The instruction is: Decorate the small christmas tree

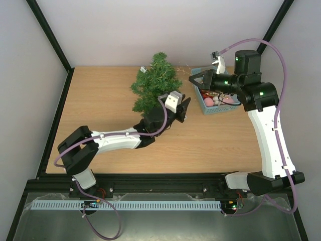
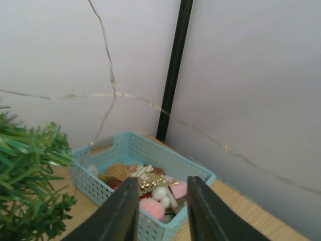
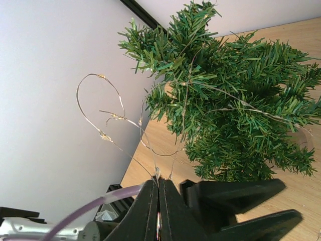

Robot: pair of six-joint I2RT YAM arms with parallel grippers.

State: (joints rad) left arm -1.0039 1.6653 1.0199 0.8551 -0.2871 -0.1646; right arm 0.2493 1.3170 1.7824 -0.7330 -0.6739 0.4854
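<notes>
One wire [image 3: 103,77] pinched in right fingers [image 3: 143,211], draping tree [image 3: 235,110].

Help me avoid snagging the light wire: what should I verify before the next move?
1. Right gripper shut on the light wire: ok.
2. Left gripper open and empty: ok.
3. Wire draped over the small christmas tree: ok, strands cross its branches.
4. Wire clear of the light-blue basket: cannot tell, one strand drops toward its rim.
5. No slack loops: not ok, a loose loop hangs beside the tree.
</notes>
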